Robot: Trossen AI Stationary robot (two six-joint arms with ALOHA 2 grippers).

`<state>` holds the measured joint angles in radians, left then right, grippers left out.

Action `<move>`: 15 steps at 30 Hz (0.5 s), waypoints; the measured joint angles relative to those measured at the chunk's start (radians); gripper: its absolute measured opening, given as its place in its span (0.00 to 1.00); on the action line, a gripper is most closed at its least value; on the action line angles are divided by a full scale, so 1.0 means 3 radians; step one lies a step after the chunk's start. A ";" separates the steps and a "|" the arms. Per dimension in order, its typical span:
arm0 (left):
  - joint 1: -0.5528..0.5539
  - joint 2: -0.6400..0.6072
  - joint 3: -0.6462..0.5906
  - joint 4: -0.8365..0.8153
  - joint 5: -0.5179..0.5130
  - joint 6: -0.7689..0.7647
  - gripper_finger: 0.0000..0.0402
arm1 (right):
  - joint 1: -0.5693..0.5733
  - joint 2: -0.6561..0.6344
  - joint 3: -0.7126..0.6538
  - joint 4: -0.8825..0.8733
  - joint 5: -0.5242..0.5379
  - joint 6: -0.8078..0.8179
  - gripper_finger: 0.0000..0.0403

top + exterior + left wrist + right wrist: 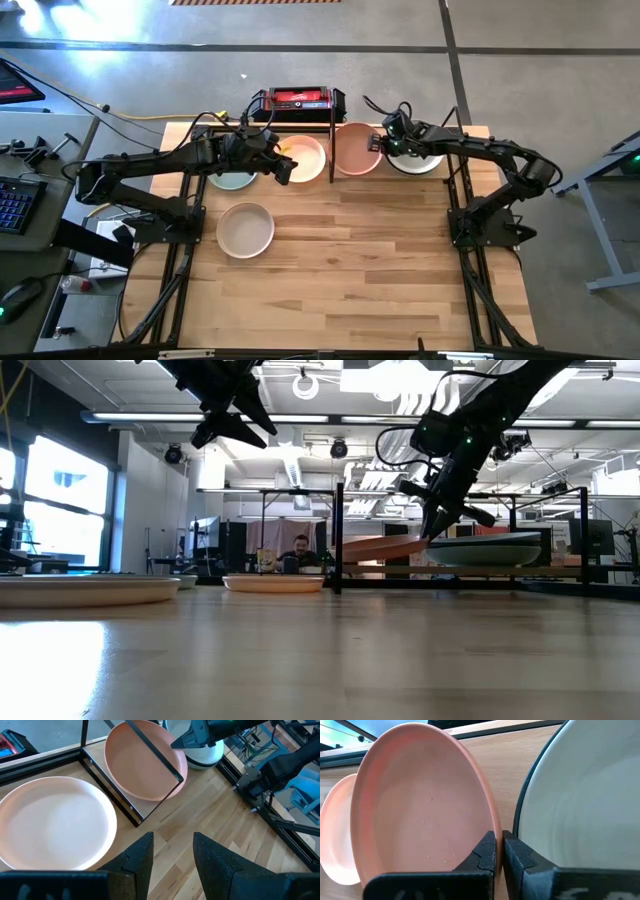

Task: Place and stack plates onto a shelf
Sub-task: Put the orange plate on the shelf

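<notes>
My right gripper [384, 144] is shut on the terracotta pink plate [355, 148], just right of the shelf's central divider [332, 140]. The pink plate [385, 547] shows tilted in the low view. An off-white plate [418, 158] sits right beside it. My left gripper [172, 855] is open and hovers high over the cream plate [302, 158], left of the divider, touching nothing. A pale green plate [232, 181] lies partly hidden under the left arm. A beige plate [245, 229] rests flat on the table nearer the front. My right gripper pinches the pink plate's rim [490, 827] on its right-hand side, one finger on the inner face and one outside, next to the off-white plate [585, 805]. The fingers come slanting down from the table's right. The plate is tilted, with its held side raised.
The shelf's thin black rods [152, 750] cross over the pink plate near the divider. A red-and-black box [297, 99] stands behind the shelf at the far edge. The near half of the wooden table [380, 290] is bare. A person sits in the room beyond [300, 550].
</notes>
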<state>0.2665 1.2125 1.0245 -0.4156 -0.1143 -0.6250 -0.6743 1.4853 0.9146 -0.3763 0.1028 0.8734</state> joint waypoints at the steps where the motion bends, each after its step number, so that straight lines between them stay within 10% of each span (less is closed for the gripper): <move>1: 0.0000 0.0000 0.0000 0.0000 0.0000 0.0000 0.32 | -0.0001 0.0000 0.0000 0.0000 -0.0014 -0.0003 0.00; 15: 0.0000 0.0000 0.0000 0.0001 -0.0001 0.0000 0.32 | 0.0000 0.0000 0.0000 -0.0001 -0.0019 0.0010 0.00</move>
<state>0.2665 1.2125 1.0245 -0.4152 -0.1146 -0.6250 -0.6743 1.4853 0.9146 -0.3767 0.0971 0.8764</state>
